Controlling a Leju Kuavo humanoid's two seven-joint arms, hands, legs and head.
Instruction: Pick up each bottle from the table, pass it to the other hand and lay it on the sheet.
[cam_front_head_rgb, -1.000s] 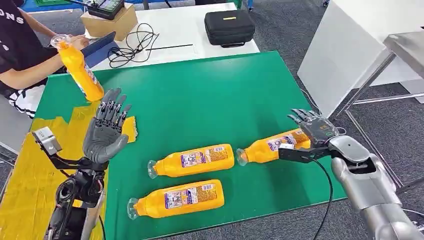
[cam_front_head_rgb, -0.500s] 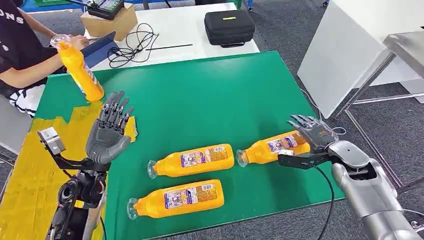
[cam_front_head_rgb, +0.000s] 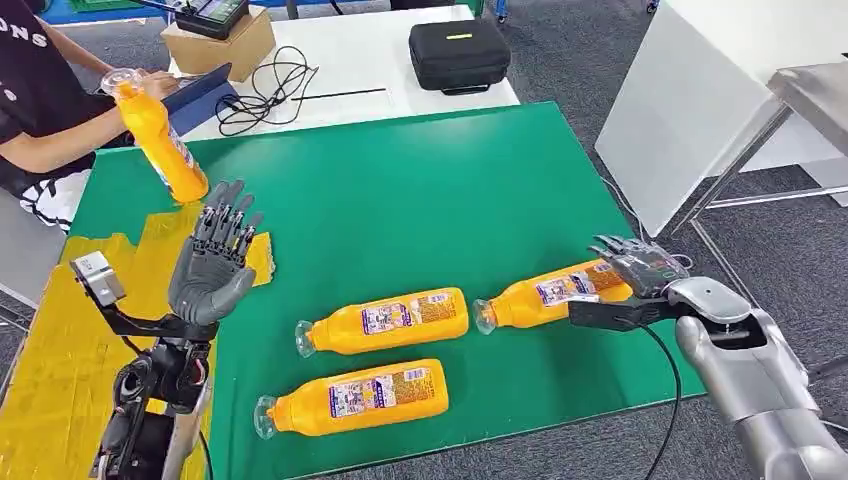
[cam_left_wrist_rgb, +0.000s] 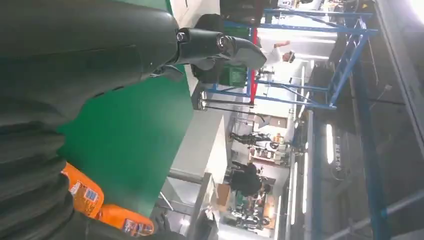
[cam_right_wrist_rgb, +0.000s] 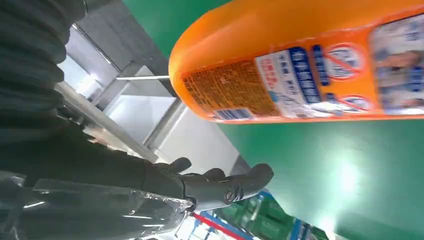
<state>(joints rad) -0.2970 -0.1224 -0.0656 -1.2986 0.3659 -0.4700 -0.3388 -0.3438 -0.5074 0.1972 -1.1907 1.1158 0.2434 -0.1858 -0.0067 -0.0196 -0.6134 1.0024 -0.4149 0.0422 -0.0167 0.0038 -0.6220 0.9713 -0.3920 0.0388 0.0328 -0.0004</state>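
Note:
Three orange bottles lie on the green table (cam_front_head_rgb: 400, 190): a right one (cam_front_head_rgb: 550, 290), a middle one (cam_front_head_rgb: 385, 321) and a near one (cam_front_head_rgb: 352, 397). My right hand (cam_front_head_rgb: 630, 275) is open at the base end of the right bottle (cam_right_wrist_rgb: 310, 60), fingers spread over it, thumb below it. My left hand (cam_front_head_rgb: 215, 262) is raised, open and empty, over the edge of the yellow sheet (cam_front_head_rgb: 60, 340). At the far left a fourth orange bottle (cam_front_head_rgb: 160, 135) stands on the table.
A person in a black shirt (cam_front_head_rgb: 35, 90) sits at the far left. Behind the green table stands a white table with a black case (cam_front_head_rgb: 458, 52), a cardboard box (cam_front_head_rgb: 215, 42) and cables (cam_front_head_rgb: 262, 92). A white panel (cam_front_head_rgb: 690, 110) stands at the right.
My right hand has moved down and closer to the base of the right bottle. The left hand has barely shifted. The standing bottle stays put.

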